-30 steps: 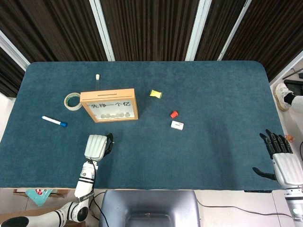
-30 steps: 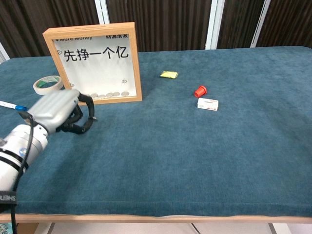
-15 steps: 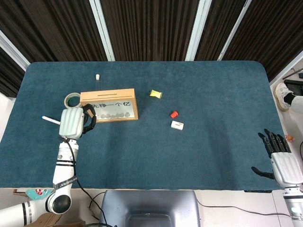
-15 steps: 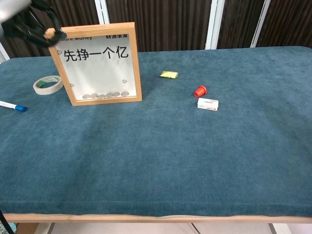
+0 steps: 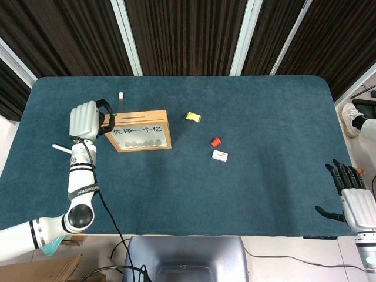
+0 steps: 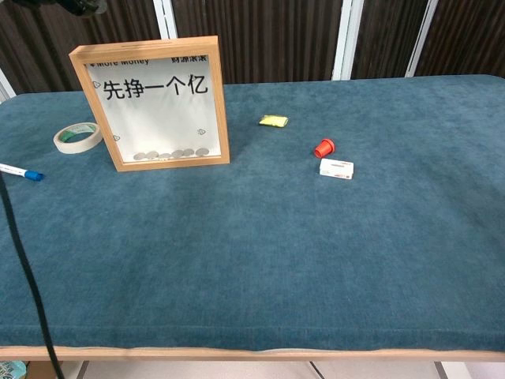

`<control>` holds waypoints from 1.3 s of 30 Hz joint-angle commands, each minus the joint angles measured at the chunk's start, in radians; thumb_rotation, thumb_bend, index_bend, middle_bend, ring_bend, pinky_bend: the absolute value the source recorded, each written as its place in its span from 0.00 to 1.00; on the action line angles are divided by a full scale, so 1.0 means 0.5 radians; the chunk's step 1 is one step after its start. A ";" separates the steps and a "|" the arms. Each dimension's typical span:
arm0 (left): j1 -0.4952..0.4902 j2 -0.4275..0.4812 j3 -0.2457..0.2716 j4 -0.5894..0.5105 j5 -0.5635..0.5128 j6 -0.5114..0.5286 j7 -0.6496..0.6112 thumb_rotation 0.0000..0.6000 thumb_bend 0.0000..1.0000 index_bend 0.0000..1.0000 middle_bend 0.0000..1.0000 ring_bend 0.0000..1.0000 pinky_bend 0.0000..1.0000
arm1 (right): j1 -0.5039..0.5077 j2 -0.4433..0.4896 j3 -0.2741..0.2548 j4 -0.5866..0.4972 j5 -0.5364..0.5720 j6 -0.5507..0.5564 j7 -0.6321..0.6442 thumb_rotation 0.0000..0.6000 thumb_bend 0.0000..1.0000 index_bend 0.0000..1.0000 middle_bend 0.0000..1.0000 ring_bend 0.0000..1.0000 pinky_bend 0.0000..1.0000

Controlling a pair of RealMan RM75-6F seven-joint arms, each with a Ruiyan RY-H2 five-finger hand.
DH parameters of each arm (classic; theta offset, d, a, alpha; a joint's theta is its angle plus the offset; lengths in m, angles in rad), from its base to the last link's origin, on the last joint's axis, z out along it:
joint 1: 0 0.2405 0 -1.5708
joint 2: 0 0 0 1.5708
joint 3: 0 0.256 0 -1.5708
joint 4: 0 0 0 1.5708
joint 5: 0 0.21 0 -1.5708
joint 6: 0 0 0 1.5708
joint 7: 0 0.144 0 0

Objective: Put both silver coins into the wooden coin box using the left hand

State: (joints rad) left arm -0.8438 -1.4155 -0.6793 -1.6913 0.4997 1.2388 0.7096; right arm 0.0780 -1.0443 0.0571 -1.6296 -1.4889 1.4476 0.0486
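tape roll: left edge, mid-height
blue-capped marker: below the tape
yellow piece: centre, upper
red cap: just above white box

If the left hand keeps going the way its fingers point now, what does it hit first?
Probably the top left end of the coin box. In the head view the left hand is raised beside it, fingers curled toward its top edge. Height above the box is unclear, so it may pass over.

Robot lab, blue felt table, dark slatted wall panels
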 commanded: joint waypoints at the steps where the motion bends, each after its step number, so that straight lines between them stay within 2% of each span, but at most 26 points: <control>1: -0.086 -0.040 0.016 0.096 -0.089 -0.012 -0.005 1.00 0.53 0.64 1.00 1.00 1.00 | 0.003 0.002 -0.001 0.004 0.001 -0.009 0.003 1.00 0.17 0.00 0.00 0.00 0.00; 20: -0.314 -0.208 0.148 0.355 -0.163 0.027 -0.092 1.00 0.52 0.63 1.00 1.00 1.00 | 0.006 0.006 -0.003 0.004 -0.008 -0.012 0.020 1.00 0.17 0.00 0.00 0.00 0.00; 26: -0.344 -0.240 0.177 0.435 -0.180 -0.006 -0.118 1.00 0.52 0.62 1.00 1.00 1.00 | 0.003 0.012 0.001 0.011 -0.001 -0.008 0.039 1.00 0.17 0.00 0.00 0.00 0.00; 39: -0.366 -0.245 0.218 0.468 -0.192 -0.024 -0.147 1.00 0.52 0.62 1.00 1.00 1.00 | 0.000 0.014 0.006 0.011 0.006 -0.003 0.048 1.00 0.17 0.00 0.00 0.00 0.00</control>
State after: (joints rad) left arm -1.0264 -1.5380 -0.5706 -1.4571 0.4035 1.2266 0.6363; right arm 0.0781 -1.0374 0.0595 -1.6241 -1.4862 1.4462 0.0722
